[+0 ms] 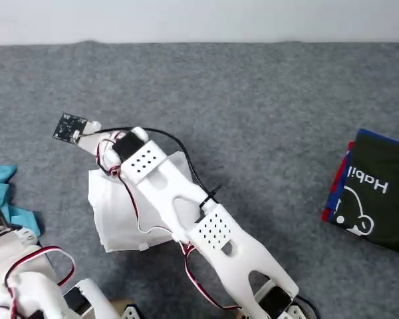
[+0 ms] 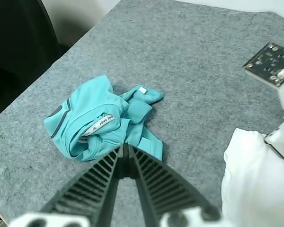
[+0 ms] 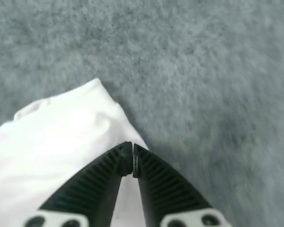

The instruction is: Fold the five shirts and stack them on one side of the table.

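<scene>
A crumpled teal shirt (image 2: pixel 97 124) lies on the grey table near its left edge, also showing in the high view as the teal shirt (image 1: pixel 5 193). My left gripper (image 2: pixel 126 150) hovers shut well above the teal shirt's near edge. A white shirt (image 1: pixel 123 212) lies partly folded at front centre, under my right arm (image 1: pixel 186 199). My right gripper (image 3: pixel 132 150) is shut with its tips at the edge of the white shirt (image 3: pixel 61 137), holding nothing. A stack of folded shirts (image 1: pixel 376 189), dark green on top, rests at the right edge.
The grey felt table (image 1: pixel 253 100) is bare across its back and middle. The right arm's camera board (image 2: pixel 270 64) juts out beyond the white shirt (image 2: pixel 253 184). The table's left edge (image 2: pixel 19 101) drops off close to the teal shirt.
</scene>
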Robot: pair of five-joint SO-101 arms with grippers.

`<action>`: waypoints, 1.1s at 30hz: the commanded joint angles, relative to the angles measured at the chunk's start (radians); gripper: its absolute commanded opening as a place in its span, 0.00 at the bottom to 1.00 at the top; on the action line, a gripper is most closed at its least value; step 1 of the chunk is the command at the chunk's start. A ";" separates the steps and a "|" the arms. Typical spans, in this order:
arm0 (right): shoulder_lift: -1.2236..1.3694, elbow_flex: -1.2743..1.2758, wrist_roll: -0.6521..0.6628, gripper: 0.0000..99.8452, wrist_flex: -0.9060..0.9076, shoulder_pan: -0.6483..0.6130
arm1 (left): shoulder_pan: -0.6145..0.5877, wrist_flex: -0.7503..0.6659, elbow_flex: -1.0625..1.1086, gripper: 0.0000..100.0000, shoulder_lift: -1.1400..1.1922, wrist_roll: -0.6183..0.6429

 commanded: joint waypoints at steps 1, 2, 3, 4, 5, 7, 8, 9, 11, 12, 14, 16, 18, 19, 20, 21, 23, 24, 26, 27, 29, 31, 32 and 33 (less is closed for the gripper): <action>-0.015 -0.046 0.009 0.01 -0.058 -0.047 | -0.005 -0.028 0.002 0.01 -0.003 -0.003; -0.015 -0.046 0.009 0.01 -0.070 -0.051 | -0.005 -0.028 0.002 0.01 -0.003 -0.003; -0.016 -0.048 0.009 0.01 -0.081 -0.056 | -0.005 -0.028 0.002 0.01 -0.003 -0.003; -0.016 -0.061 0.009 0.01 -0.084 -0.056 | -0.005 -0.028 0.002 0.01 -0.003 -0.003; -0.019 -0.086 0.009 0.01 -0.077 -0.056 | -0.005 -0.028 0.002 0.01 -0.003 -0.003; -0.030 -0.146 0.009 0.01 -0.044 -0.054 | -0.005 -0.028 0.002 0.01 -0.003 -0.003; -0.036 -0.180 0.009 0.01 -0.022 -0.051 | -0.005 -0.028 0.002 0.01 -0.003 -0.003; -0.042 -0.209 0.011 0.01 -0.001 -0.050 | -0.005 -0.028 0.002 0.01 -0.003 -0.003; -0.045 -0.253 0.043 0.01 0.047 -0.042 | -0.005 -0.028 0.002 0.01 -0.003 -0.003; -0.042 -0.272 0.068 0.01 0.067 -0.039 | -0.005 -0.029 0.002 0.01 -0.003 -0.003; -0.038 -0.279 0.104 0.01 0.087 -0.031 | -0.005 -0.029 0.002 0.01 -0.003 -0.003; -0.035 -0.247 0.114 0.01 0.079 -0.021 | -0.005 -0.029 0.002 0.01 -0.003 -0.003; -0.015 -0.209 0.114 0.01 0.041 -0.019 | -0.005 -0.029 0.002 0.01 -0.003 -0.003; -0.002 -0.193 0.110 0.01 0.021 -0.024 | -0.005 -0.029 0.002 0.01 -0.003 -0.003; 0.012 -0.183 0.110 0.01 0.001 -0.035 | -0.005 -0.029 0.002 0.01 -0.003 -0.003; 0.027 -0.178 0.110 0.01 -0.012 -0.054 | -0.005 -0.029 0.002 0.01 -0.003 -0.003; 0.053 -0.181 0.110 0.01 -0.024 -0.099 | -0.005 -0.029 0.002 0.01 -0.003 -0.003; 0.061 -0.181 0.112 0.01 -0.024 -0.122 | -0.005 -0.029 0.002 0.01 -0.003 -0.003; 0.068 -0.181 0.114 0.01 -0.025 -0.153 | -0.005 -0.029 0.002 0.01 -0.003 -0.003; 0.068 -0.181 0.114 0.01 -0.025 -0.162 | -0.005 -0.029 0.002 0.01 -0.003 -0.003; 0.062 -0.193 0.112 0.01 -0.022 -0.162 | -0.005 -0.029 0.002 0.01 -0.003 -0.003; 0.038 -0.245 0.110 0.01 0.004 -0.145 | -0.005 -0.028 0.002 0.01 -0.003 -0.003; 0.024 -0.276 0.112 0.01 0.021 -0.133 | -0.005 -0.028 0.002 0.01 -0.003 -0.003; 0.008 -0.307 0.114 0.01 0.036 -0.116 | -0.005 -0.028 0.002 0.01 -0.003 -0.003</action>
